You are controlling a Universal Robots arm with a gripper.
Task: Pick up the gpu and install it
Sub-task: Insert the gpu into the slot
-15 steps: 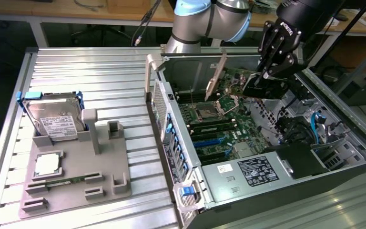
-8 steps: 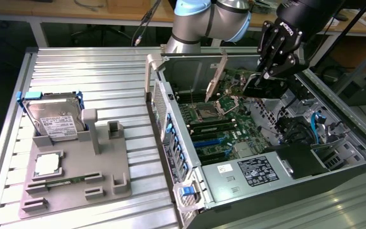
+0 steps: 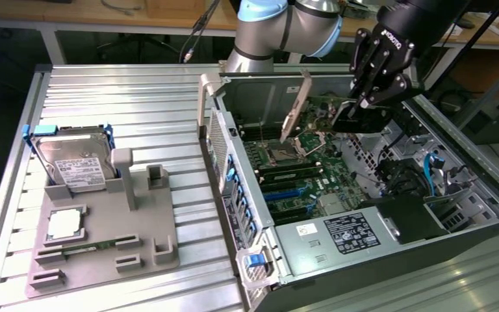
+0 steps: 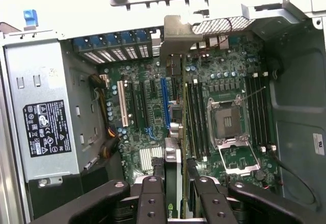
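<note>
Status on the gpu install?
Gripper shut on thin dark gpu card with silver bracket. Card held over green motherboard, unseated. No obstruction seen.

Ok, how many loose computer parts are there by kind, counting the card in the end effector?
Hard drive: 1
Processor chip: 1
Memory stick: 1
Graphics card: 1
Total: 4

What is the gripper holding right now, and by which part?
The gripper is shut on the graphics card, clamping its flat sides at the end opposite the silver bracket, above the open computer case.
</note>
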